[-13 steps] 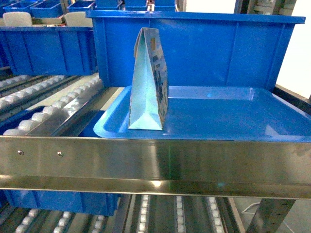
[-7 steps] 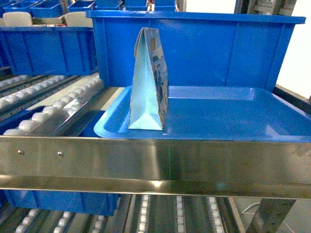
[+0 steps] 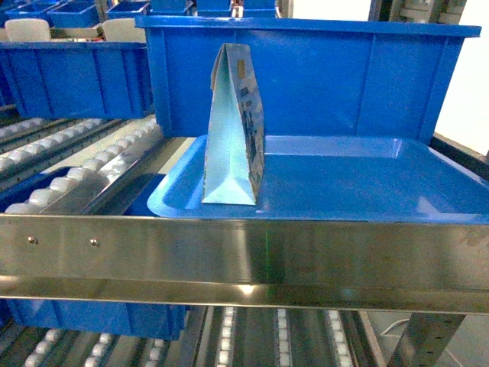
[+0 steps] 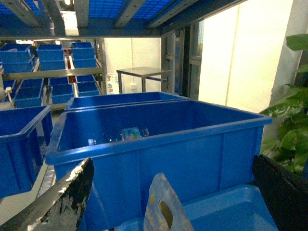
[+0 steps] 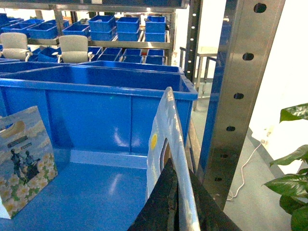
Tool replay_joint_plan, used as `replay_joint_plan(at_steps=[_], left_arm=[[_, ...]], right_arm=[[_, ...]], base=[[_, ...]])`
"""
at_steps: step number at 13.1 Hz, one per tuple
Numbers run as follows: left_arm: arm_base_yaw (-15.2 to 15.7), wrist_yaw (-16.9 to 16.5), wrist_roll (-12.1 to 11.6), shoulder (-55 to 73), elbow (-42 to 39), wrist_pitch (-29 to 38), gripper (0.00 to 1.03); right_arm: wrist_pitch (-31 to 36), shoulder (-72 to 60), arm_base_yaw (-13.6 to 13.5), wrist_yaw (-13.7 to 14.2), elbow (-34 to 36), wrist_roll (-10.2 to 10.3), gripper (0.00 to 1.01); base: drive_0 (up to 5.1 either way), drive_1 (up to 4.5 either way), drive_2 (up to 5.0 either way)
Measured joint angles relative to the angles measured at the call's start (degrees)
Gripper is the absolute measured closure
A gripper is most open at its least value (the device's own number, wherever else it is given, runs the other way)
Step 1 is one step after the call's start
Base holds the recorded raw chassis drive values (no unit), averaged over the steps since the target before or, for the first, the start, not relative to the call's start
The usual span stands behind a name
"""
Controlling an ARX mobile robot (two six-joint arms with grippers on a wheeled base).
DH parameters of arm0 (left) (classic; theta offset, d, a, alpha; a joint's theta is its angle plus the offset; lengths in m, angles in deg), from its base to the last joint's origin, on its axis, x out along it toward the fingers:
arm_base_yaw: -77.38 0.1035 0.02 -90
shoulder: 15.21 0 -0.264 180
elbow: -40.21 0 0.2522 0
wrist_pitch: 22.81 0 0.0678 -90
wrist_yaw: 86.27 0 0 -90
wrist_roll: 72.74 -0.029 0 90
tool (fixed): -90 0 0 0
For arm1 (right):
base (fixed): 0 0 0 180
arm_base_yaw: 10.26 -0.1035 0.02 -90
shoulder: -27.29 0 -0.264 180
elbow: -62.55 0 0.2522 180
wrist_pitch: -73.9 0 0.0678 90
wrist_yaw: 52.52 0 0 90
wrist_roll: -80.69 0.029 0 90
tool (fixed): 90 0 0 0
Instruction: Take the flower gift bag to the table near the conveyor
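A flower gift bag stands upright, edge-on, on the blue tray that rests on the conveyor. Neither gripper shows in the head view. My right gripper is shut on the top edge of a flower gift bag beside its handle hole. A second flowered bag stands on the tray to its left. My left gripper is open wide, and the handle top of a gift bag rises between its fingers without touching them. The table is in the background.
A deep blue bin stands directly behind the tray. A steel front rail crosses below it. A perforated steel upright stands close to the right of the held bag. More blue bins and leafy plants are nearby.
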Motion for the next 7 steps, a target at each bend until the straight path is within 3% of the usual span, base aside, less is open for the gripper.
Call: replay_joint_plan(at_steps=[4, 7], left_arm=[[-5.95, 14.12, -2.6, 8.59, 2.89, 0.31, 0.05], [-8.28, 18.36, -3.87, 13.42, 4.17, 1.95, 0.05]], right_arm=[[0.0, 0.0, -0.02, 0.0, 0.0, 0.0, 0.99], [0.02, 0.0, 0.0, 0.0, 0.0, 0.0, 0.99]], base=[[0.0, 0.0, 0.0], [0.0, 0.0, 0.0]])
